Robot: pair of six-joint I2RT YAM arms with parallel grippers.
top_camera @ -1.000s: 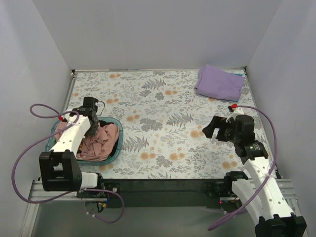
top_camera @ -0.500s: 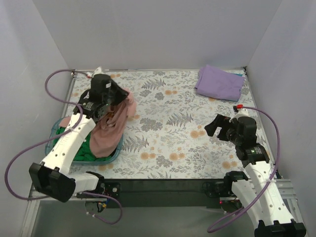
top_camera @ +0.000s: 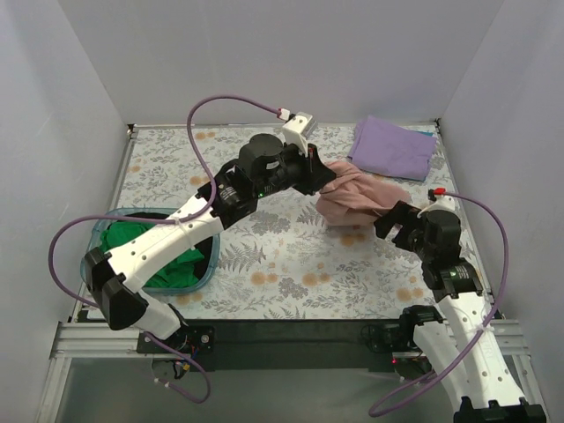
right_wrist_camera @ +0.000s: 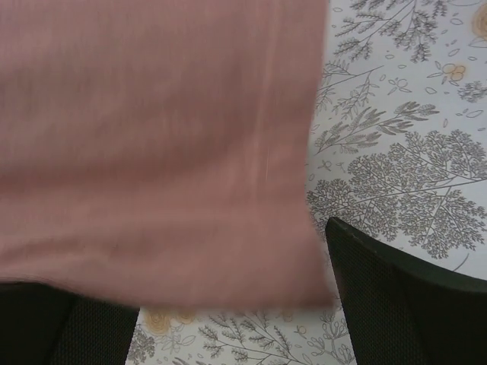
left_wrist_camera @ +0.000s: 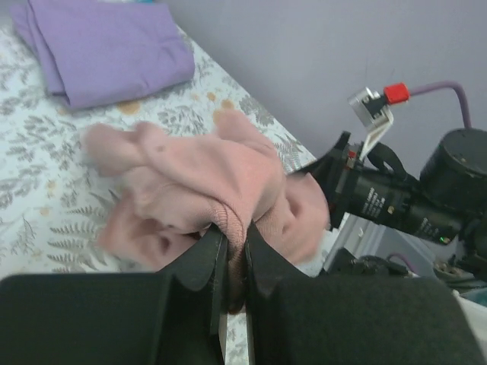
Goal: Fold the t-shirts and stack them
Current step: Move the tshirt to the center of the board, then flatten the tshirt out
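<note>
My left gripper (top_camera: 328,176) is shut on a fold of the dusty-pink t-shirt (top_camera: 357,199) and holds it bunched above the table's right half; the pinch shows in the left wrist view (left_wrist_camera: 232,242), where the shirt (left_wrist_camera: 205,182) hangs blurred. My right gripper (top_camera: 394,222) is open, just right of the hanging shirt; in its wrist view the pink cloth (right_wrist_camera: 152,137) fills the space before the spread fingers (right_wrist_camera: 396,296). The folded lavender t-shirt (top_camera: 392,147) lies at the far right corner, also in the left wrist view (left_wrist_camera: 99,46). The green t-shirt (top_camera: 167,251) lies in the basket.
The teal basket (top_camera: 97,236) stands at the near left of the flower-patterned table (top_camera: 264,256). Grey walls close in the left, back and right sides. Purple cables loop off both arms.
My left arm lifted the pink shirt out of the basket and swung it right across the table to beside my right gripper. The green shirt now shows in the basket. The right arm barely moved.
</note>
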